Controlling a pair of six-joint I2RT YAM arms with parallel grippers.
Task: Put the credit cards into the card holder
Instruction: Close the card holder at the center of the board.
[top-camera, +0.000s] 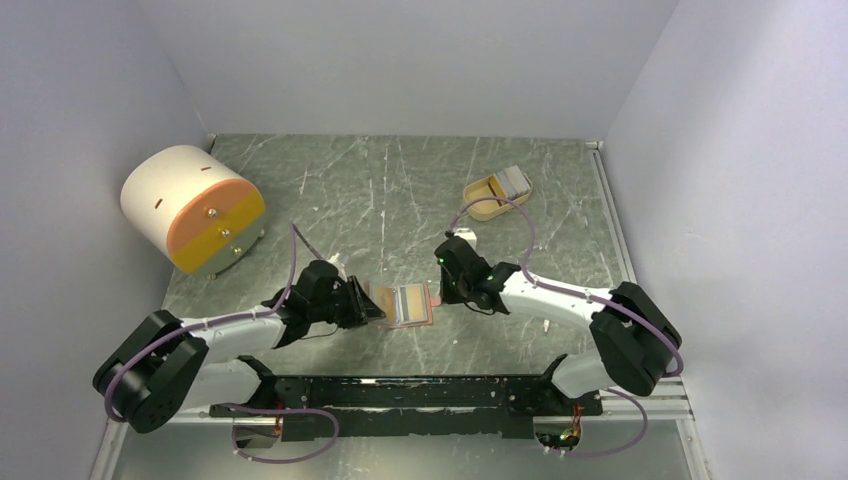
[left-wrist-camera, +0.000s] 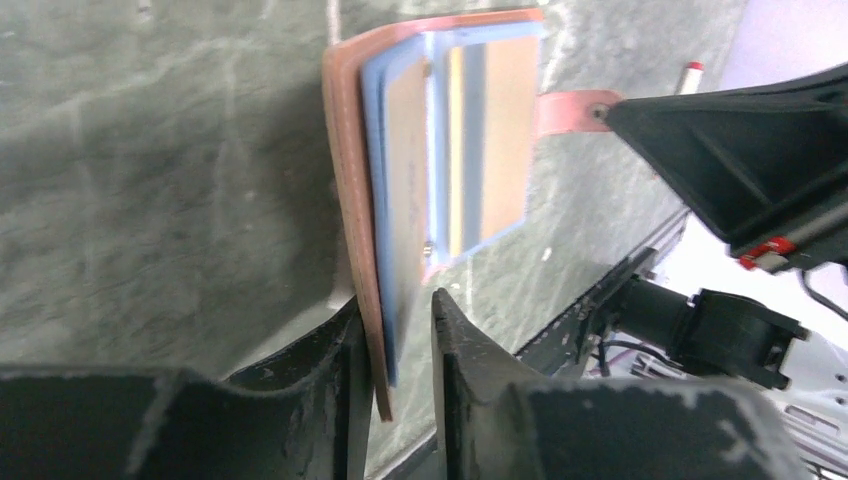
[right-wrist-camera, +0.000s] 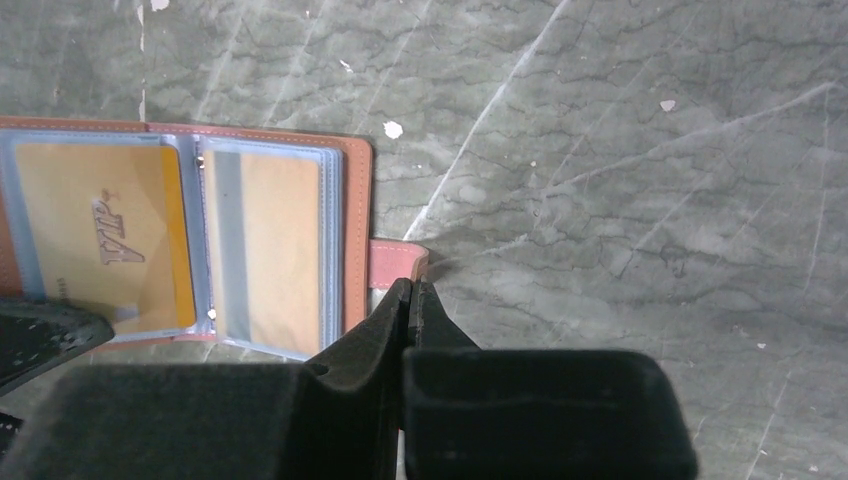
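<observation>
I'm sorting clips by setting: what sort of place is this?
Probably a robot lab test cell: bare white walls box in a marble-patterned table, and a left arm and right arm are bolted at its near edge.

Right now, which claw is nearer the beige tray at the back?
Right. The right claw sits at the snap tab of the card holder, in front of the tray; the left claw straddles the holder's opposite edge, farther away.

The top camera looks down from behind over the whole counter. Both wrist cameras, very near, share the card holder, it seems from opposite ends.
</observation>
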